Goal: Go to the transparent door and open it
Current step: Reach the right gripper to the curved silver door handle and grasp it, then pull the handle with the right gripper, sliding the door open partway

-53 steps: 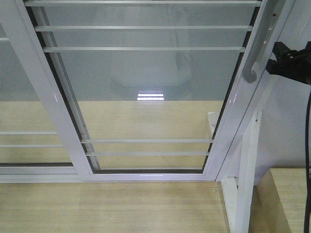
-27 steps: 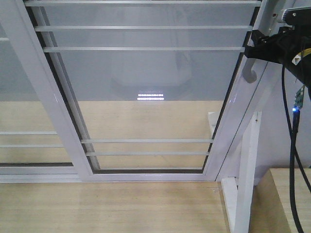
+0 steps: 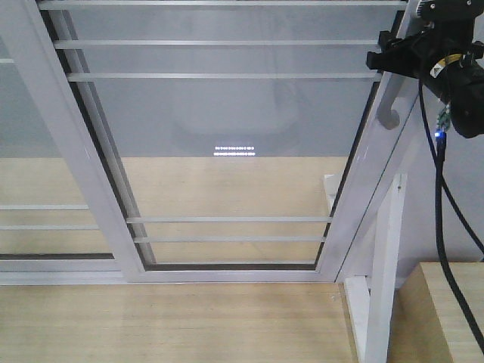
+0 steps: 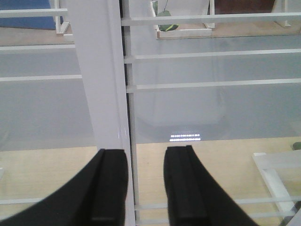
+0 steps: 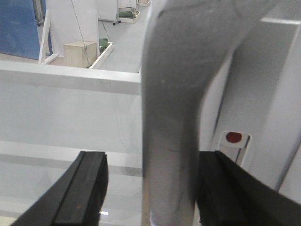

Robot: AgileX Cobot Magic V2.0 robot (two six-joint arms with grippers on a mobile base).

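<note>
Now, done: approach to transparent door [image 3: 234, 136]; it sits unopened.
Grip point: handle [image 5: 171, 117] on door's stile.
Right gripper [image 5: 150, 186]: spread, straddling handle.
Left gripper [image 4: 143, 183]: spread, empty, left of handle.
Remaining: clamp, slide.

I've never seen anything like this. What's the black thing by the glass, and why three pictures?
It is a two-armed robot facing a sliding glass door. The wide picture comes from a camera on its front; the black thing is its right arm, at the door's curved grey handle. The other two come from cameras on its wrists. The right one shows open jaws either side of that handle, not yet closed. The left one shows open, empty jaws facing a white frame upright.
</note>
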